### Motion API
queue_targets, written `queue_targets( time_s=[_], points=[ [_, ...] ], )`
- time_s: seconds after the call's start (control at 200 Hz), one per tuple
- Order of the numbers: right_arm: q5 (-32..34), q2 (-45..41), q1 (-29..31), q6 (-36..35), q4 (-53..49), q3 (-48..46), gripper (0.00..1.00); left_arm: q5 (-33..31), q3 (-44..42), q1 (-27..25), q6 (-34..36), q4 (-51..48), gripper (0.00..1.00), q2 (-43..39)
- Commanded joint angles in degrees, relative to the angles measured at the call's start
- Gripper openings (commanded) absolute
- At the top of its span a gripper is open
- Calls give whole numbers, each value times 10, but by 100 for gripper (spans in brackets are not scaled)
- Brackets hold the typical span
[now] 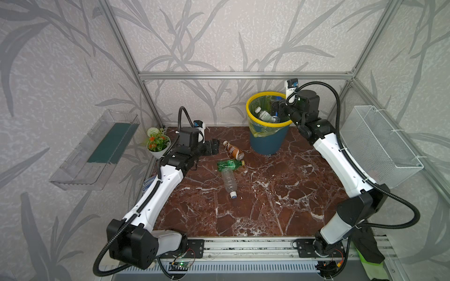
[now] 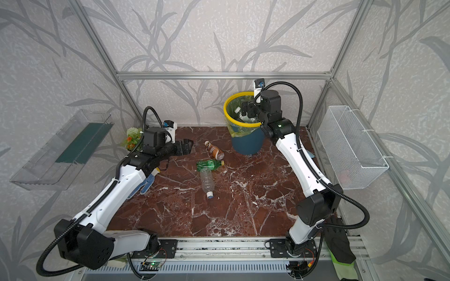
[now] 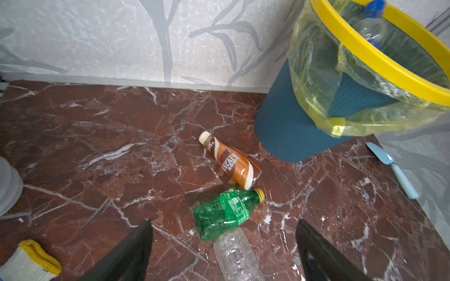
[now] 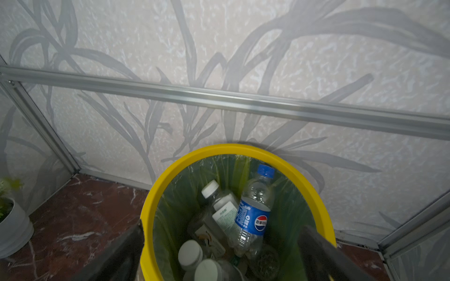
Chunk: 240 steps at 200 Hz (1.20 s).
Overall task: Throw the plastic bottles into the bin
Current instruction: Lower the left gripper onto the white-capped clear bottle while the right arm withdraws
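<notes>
The bin (image 1: pixel 267 142) (image 2: pixel 246 143) stands at the back of the marble table and holds several plastic bottles, a blue-labelled one (image 4: pixel 253 214) uppermost and tilted. My right gripper (image 1: pixel 277 110) (image 4: pixel 223 226) hangs open and empty just over the yellow rim (image 4: pixel 219 149). Three bottles lie mid-table, each touching its neighbour: brown (image 1: pixel 233 150) (image 3: pixel 233 163), green (image 1: pixel 230 164) (image 3: pixel 226 211) and clear (image 1: pixel 229 181) (image 3: pixel 237 255). My left gripper (image 1: pixel 215 147) (image 3: pixel 224 223) is open and empty, just left of the brown bottle.
A white flower pot (image 1: pixel 157 143) sits at the back left. A dotted glove (image 2: pixel 146 185) lies under the left arm. A light-blue trowel (image 3: pixel 394 170) rests right of the bin. A wire basket (image 1: pixel 379 143) hangs on the right wall, a clear shelf (image 1: pixel 95 150) on the left.
</notes>
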Motion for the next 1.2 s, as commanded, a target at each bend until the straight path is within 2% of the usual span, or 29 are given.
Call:
queue_targets(
  time_s=[0.0,0.15,0.29,0.535,0.655,0.965,1.105,1.195],
  points=[
    [-12,-83,-21,20,34,-54,99,9,-10,-4,-19,-40,91,-35],
    [-19,-150,-41,31,73,-155,99,-4,-62,-28,-57,-65,93,-80],
    [-31,-191,-54,49,107,-239,99,-40,-98,-83,-98,-98,96,-107],
    [-39,-230,-66,89,156,-376,99,-99,-167,-193,-237,-101,98,-113],
    [-40,-238,-68,105,161,-424,99,-122,-200,-241,-299,-71,98,-107],
    [-66,-255,-69,158,168,-529,99,-107,-172,-249,-296,-67,98,35],
    [-80,-252,-69,159,162,-559,98,-100,-163,-248,-301,-35,98,79],
    [-84,-252,-69,164,162,-573,98,-122,-133,-248,-309,-57,98,116]
  ],
)
